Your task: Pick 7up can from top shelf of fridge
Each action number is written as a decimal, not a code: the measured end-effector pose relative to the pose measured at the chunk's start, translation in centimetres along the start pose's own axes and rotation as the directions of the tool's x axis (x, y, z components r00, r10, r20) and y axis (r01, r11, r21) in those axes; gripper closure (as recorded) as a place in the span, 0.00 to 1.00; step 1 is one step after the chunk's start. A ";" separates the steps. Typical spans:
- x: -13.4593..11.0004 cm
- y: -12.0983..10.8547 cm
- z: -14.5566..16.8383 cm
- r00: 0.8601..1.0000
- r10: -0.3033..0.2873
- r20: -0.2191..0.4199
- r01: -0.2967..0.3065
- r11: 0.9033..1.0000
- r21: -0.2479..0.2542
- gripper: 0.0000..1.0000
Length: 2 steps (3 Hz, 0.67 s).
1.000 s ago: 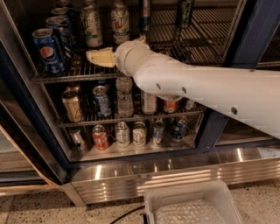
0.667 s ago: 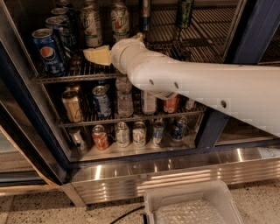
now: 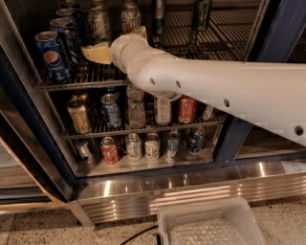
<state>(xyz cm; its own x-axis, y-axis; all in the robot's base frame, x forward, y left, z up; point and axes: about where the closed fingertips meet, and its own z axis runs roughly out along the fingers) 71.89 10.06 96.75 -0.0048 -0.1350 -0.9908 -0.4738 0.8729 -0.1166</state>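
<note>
Two whitish cans with green lettering stand at the back of the top shelf [image 3: 81, 84] of the fridge [image 3: 281, 33]: one [image 3: 98, 22] and one to its right [image 3: 130, 14]; either may be the 7up can. My gripper [image 3: 114, 41] is inside the fridge just in front of and below these cans, over the top shelf. It is open, with one cream finger [image 3: 95, 52] pointing left and the other [image 3: 140, 32] sticking up above the wrist. Nothing is held. My white arm [image 3: 215, 95] crosses the view from the right.
Blue Pepsi cans [image 3: 51, 55] stand at the top shelf's left. A dark green can [image 3: 202, 13] and a dark bottle [image 3: 158, 17] stand further right. Lower shelves hold several cans and bottles [image 3: 111, 111]. A clear plastic bin [image 3: 210, 225] sits on the floor below.
My arm has pushed a little further left and up into the fridge, bringing the gripper closer to the whitish cans. The cans have not moved.
</note>
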 end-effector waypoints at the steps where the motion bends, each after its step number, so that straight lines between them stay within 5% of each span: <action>1: -0.5 -0.1 -0.1 1.000 -0.009 0.015 0.009 1.000 0.012 0.00; 2: -1.2 0.4 0.5 0.999 -0.040 0.034 0.040 0.999 0.015 0.00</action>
<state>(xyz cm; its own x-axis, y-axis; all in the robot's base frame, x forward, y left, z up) 72.09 10.84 97.86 0.0439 -0.1542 -0.9871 -0.4601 0.8739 -0.1570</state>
